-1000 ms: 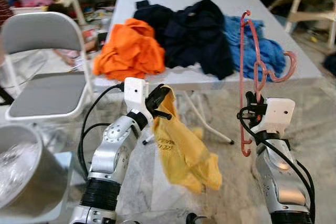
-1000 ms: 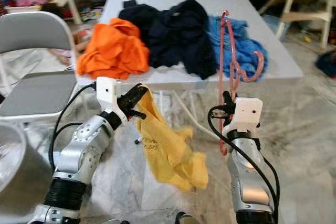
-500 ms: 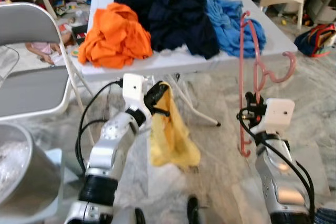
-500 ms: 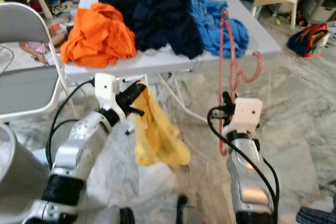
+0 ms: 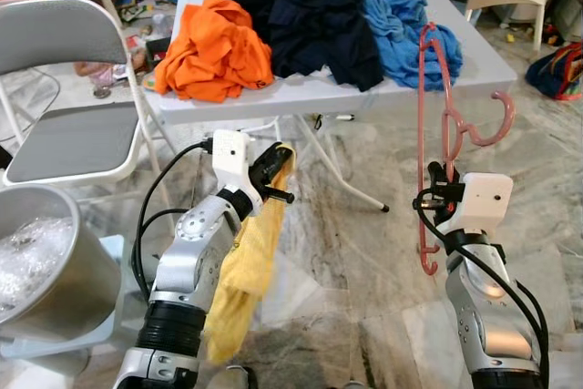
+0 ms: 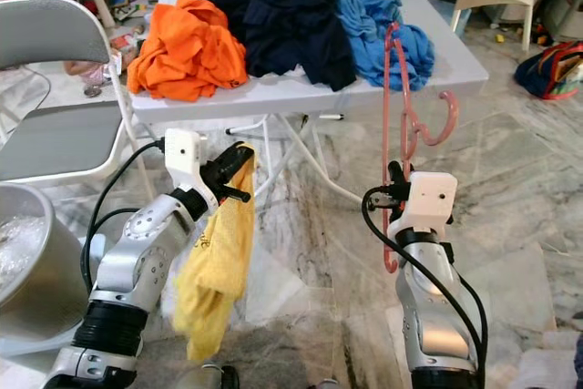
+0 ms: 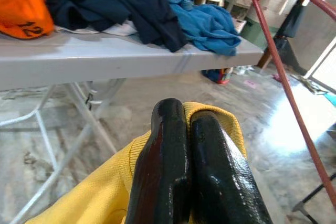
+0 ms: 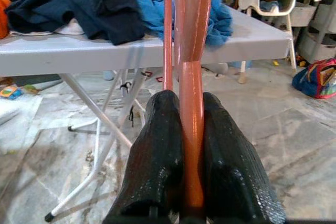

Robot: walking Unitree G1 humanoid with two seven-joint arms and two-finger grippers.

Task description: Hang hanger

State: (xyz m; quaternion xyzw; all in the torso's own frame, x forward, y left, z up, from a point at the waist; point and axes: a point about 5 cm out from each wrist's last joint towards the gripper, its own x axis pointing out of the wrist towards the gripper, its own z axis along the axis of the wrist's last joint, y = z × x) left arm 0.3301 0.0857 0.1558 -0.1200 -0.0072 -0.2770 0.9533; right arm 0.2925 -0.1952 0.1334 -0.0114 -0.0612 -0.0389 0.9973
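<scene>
A pink plastic hanger [image 5: 428, 125] stands upright in front of me, its hook [image 5: 487, 129] curling to the right. My right gripper [image 5: 439, 178] is shut on its lower bar, and the pads [image 8: 157, 156] press the pink bar [image 8: 192, 129] between them. My left gripper [image 5: 281, 163] is shut on a yellow garment [image 5: 246, 261] that hangs limp below it toward the floor. In the left wrist view the fingers [image 7: 173, 171] are pressed together over the yellow cloth [image 7: 94, 192].
A white folding table [image 5: 310, 97] stands ahead with orange [image 5: 214, 47], navy [image 5: 319, 15] and blue [image 5: 405, 29] clothes heaped on it. A grey folding chair [image 5: 64, 125] is at the left, a metal tub [image 5: 46, 261] at my lower left. Marble floor lies around.
The camera has shifted and the table sits a little farther off. The yellow garment has swung from hanging out to the right to hanging down to the left. Both grippers keep their holds.
</scene>
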